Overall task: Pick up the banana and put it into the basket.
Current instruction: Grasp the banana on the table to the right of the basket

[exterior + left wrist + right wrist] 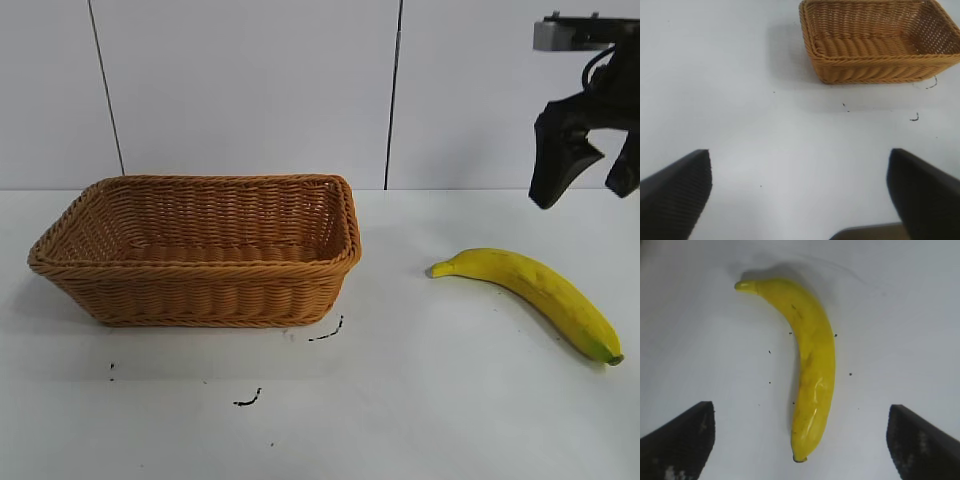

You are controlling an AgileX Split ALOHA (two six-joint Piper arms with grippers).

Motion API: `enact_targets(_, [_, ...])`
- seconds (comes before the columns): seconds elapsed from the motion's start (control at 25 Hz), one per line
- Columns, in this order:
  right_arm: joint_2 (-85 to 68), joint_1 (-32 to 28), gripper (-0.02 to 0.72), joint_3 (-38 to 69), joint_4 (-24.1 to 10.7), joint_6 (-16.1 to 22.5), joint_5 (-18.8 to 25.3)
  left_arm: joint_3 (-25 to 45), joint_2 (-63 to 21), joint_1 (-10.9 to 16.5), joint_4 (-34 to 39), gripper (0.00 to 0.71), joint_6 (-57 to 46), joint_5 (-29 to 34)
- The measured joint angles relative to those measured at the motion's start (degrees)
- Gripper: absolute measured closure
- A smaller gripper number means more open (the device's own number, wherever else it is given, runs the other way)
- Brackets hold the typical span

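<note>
Banana [535, 290] is seen lying flat on the white table [420, 400], right of the basket [200, 250] and well apart from it, untouched. Its long axis runs diagonally in the exterior view, one tapered end towards the basket, the other end nearer the camera and far right. The right gripper [590, 165] is held above and behind it, fingers spread wide, nothing gripped; in the right wrist view the banana [812, 365] is framed lengthwise between the fingers, so no wrist roll is judged needed to close across it. The left gripper [800, 200] is parked off to the basket's side, spread, empty. The right arm is clearly nearer.
</note>
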Motion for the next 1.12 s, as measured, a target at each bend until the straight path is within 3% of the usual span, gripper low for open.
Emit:
enact_targets(0.2, [6.3, 2.5, 0.058, 0.0, -1.9, -0.3, -3.9, 0.0, 0.0, 0.0, 0.0, 0.02, 0.0, 0.0])
enact_targets(0.64, [11.9, 2.7, 0.058, 0.0, -7.0, 6.6, -11.6, 0.0, 0.0, 0.0, 0.0, 0.02, 0.0, 0.0])
enact_targets(0.8, [13.8, 2.7, 0.058, 0.0, -7.4, 8.0, -14.5, 0.0, 0.0, 0.0, 0.0, 0.02, 0.0, 0.0])
enact_targets(1.12, [15.0, 2.7, 0.059, 0.0, -7.7, 8.1, -16.1, 0.0, 0.0, 0.0, 0.0, 0.02, 0.0, 0.0])
